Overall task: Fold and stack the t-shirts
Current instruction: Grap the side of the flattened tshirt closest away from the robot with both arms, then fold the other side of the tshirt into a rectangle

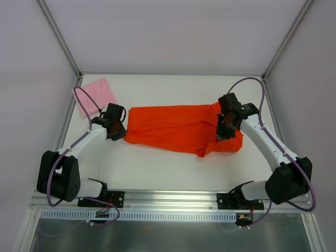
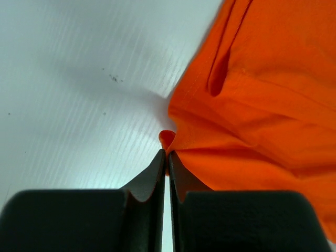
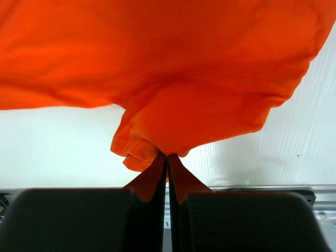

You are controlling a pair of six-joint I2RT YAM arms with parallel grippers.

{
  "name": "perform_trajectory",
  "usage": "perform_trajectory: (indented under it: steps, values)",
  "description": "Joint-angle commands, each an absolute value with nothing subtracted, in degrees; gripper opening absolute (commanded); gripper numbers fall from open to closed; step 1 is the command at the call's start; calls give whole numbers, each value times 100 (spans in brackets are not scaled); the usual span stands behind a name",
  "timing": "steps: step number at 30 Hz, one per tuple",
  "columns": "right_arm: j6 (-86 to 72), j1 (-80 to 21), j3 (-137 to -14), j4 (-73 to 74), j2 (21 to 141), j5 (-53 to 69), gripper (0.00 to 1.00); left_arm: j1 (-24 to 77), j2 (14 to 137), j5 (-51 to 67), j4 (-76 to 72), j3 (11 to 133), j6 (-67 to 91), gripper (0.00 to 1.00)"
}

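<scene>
The bright orange-red t-shirt (image 1: 178, 128) lies stretched across the middle of the white table. My left gripper (image 1: 116, 131) is shut on the shirt's left edge; in the left wrist view the cloth (image 2: 252, 105) bunches at the fingertips (image 2: 168, 153). My right gripper (image 1: 221, 134) is shut on a fold at the shirt's right end; in the right wrist view the cloth (image 3: 173, 68) hangs from the fingertips (image 3: 167, 156) above the table. The light pink shirt (image 1: 95, 96) lies as a small square at the far left corner.
Grey side walls and metal frame posts (image 1: 62, 42) close in the table. The metal rail (image 1: 168, 198) with both arm bases runs along the near edge.
</scene>
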State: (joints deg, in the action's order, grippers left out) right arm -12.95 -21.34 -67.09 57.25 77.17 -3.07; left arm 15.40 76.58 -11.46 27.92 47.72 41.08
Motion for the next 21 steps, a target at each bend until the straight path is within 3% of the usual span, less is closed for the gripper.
perform_trajectory:
  steps: [1, 21]
  values:
    - [-792, -1978, -7547, 5643, 8094, -475, 1, 1529, 7901, -1476, 2848, 5202, 4043, 0]
    - [316, -1582, -11705, 5889, 11205, 70, 1, 1187, 9421, -1310, 2971, 6811, 4245, 0]
